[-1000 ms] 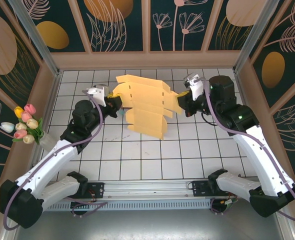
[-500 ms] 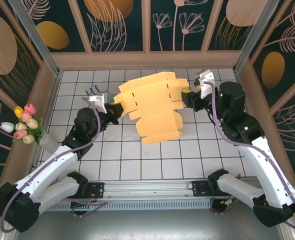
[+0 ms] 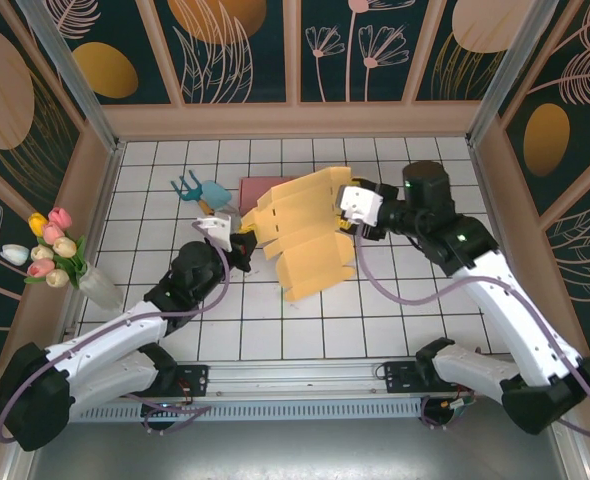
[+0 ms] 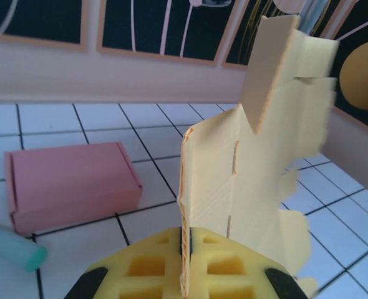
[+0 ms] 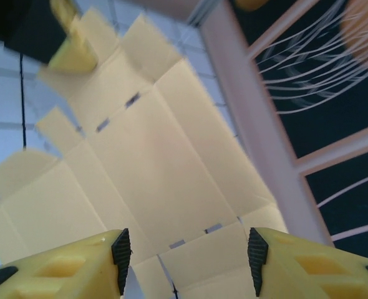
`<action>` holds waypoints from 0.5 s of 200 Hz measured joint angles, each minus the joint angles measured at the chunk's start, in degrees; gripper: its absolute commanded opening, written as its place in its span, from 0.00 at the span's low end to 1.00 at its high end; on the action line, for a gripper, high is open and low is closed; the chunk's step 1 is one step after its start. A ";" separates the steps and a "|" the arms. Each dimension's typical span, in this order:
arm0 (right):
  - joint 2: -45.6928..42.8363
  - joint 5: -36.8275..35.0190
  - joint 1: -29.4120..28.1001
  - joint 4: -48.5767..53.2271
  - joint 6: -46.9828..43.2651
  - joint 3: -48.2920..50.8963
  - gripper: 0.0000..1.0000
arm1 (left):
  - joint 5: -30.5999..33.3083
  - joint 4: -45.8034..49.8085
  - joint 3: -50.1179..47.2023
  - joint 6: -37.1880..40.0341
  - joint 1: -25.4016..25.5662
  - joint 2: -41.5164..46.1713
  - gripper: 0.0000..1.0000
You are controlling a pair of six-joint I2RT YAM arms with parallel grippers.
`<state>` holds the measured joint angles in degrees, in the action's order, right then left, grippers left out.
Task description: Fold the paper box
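the yellow paper box blank, an unfolded die-cut sheet, hangs tilted above the white tiled table at the centre of the overhead frame, its creased panels running left to right between the two claws and its rounded flaps drooping toward the bottom of the frame. the left gripper is nearer the sheet's left edge and is clamped on it: in the left wrist view the blank rises edge-on from between the closed pads of that gripper. that arm reaches up and to the right, well above the table. the right gripper comes in from the right with its elbow bent; in its wrist view the jaws stand wide apart with the sheet's flat face beyond them, not pinched. a closed pink box lies on the table behind the sheet, a teal object just left of it
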<state>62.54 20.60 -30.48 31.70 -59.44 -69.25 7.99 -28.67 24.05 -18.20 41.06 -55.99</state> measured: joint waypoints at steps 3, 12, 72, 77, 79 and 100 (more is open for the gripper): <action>0.85 -0.37 -0.13 0.26 -0.94 0.00 0.57 | 0.39 -0.63 -0.42 0.74 0.15 0.00 0.00; 3.06 -1.95 -0.66 1.05 -3.19 -0.07 0.57 | 1.33 -2.16 -1.38 2.69 0.46 0.00 0.00; 13.42 -10.73 -2.54 7.28 -9.97 -6.19 0.57 | 3.06 -10.14 -6.60 11.34 1.51 -0.44 0.00; 13.57 -11.28 -2.86 7.58 -10.29 -6.71 0.58 | 3.06 -10.56 -6.60 11.67 1.51 -0.72 0.00; 13.62 -11.56 -3.02 7.63 -10.38 -6.88 0.58 | 3.08 -10.82 -6.60 11.82 1.51 -0.85 0.00; 13.68 -12.92 -4.61 8.11 -11.02 -8.17 0.58 | 3.06 -12.17 -6.60 12.79 1.77 -1.97 0.00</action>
<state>76.23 7.68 -35.09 39.81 -70.46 -77.43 11.05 -40.84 17.45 -5.41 42.83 -57.95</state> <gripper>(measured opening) 0.575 0.064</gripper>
